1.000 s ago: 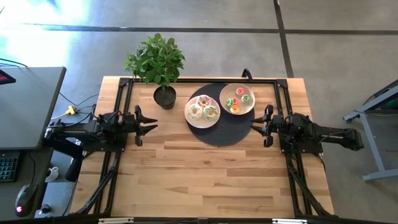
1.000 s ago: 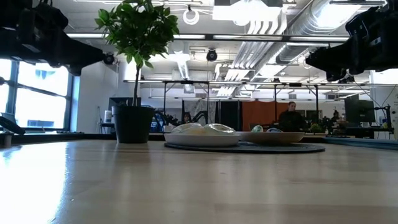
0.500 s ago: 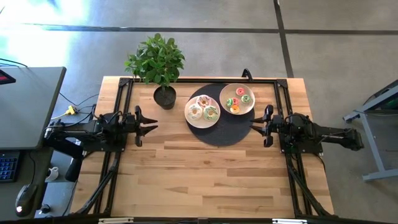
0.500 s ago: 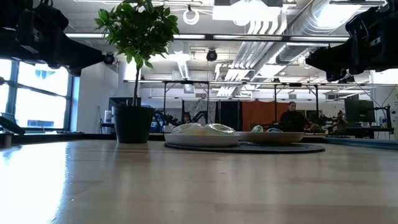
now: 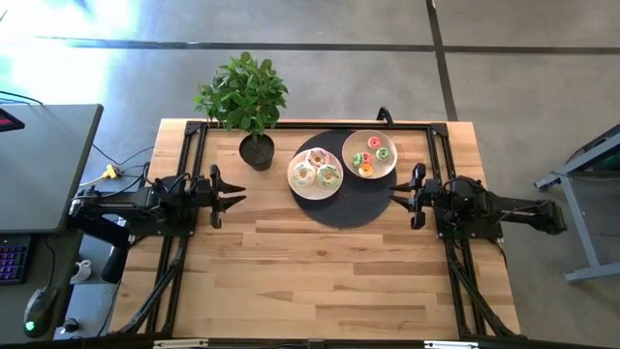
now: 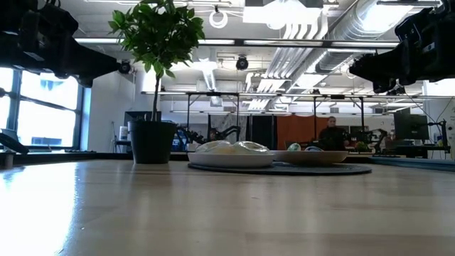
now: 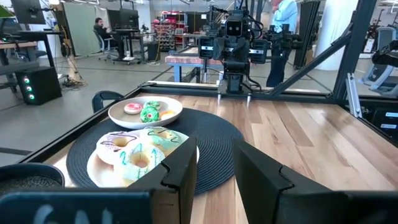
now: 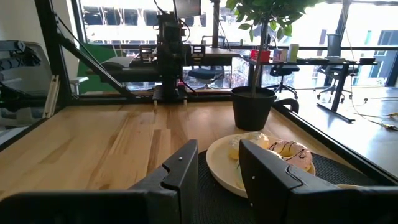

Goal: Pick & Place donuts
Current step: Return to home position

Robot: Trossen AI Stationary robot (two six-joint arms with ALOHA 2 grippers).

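Three larger donuts (image 5: 316,173) with pink, green-cream and pale frosting lie on a cream plate (image 5: 298,161); the left wrist view shows them as donuts (image 7: 138,151). Several tiny donuts (image 5: 369,155) sit in the second plate (image 5: 351,142), seen also as tiny donuts (image 7: 145,111). Both plates rest on a round black mat (image 5: 360,206). My left gripper (image 5: 235,194) hovers open left of the mat. My right gripper (image 5: 399,195) hovers open at the mat's right rim. Neither holds anything.
A potted plant (image 5: 247,102) stands at the far edge, left of the plates. Black frame rails (image 5: 190,145) run along the table's left, right and far sides. Bare wooden tabletop (image 5: 320,271) spreads across the near half. People and desks show in the room behind.
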